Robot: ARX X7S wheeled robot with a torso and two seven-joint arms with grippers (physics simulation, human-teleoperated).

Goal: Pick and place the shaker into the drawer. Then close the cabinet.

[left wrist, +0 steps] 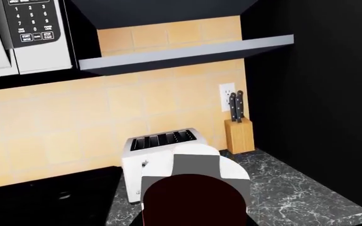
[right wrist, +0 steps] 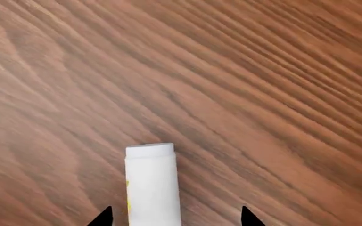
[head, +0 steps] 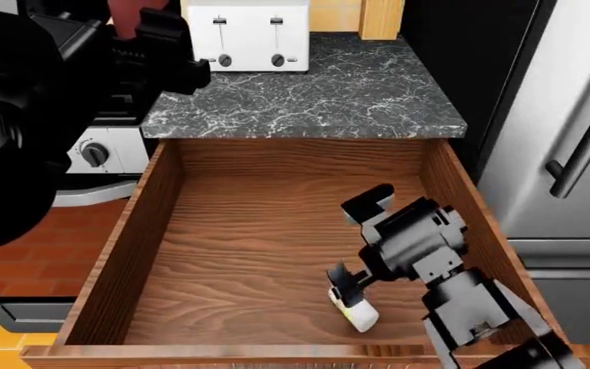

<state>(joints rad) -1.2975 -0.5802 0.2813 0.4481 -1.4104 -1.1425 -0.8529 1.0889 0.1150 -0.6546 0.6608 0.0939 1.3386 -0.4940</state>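
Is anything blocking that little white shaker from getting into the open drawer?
Nothing visible does. The shaker already lies on the drawer floor, at the right end effector, with only bare wood around it.

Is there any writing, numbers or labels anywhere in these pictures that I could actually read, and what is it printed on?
Microwave keypad: rows of digits, partly legible, "1 2 3", "4 5 6", "7 8 9", "0".
Microwave lower buttons: two-line labels, too small to read for sure.
Shaker: a yellow mark on its side, no readable text.
Toaster, stove knob, knife block, wall outlet: no text visible.
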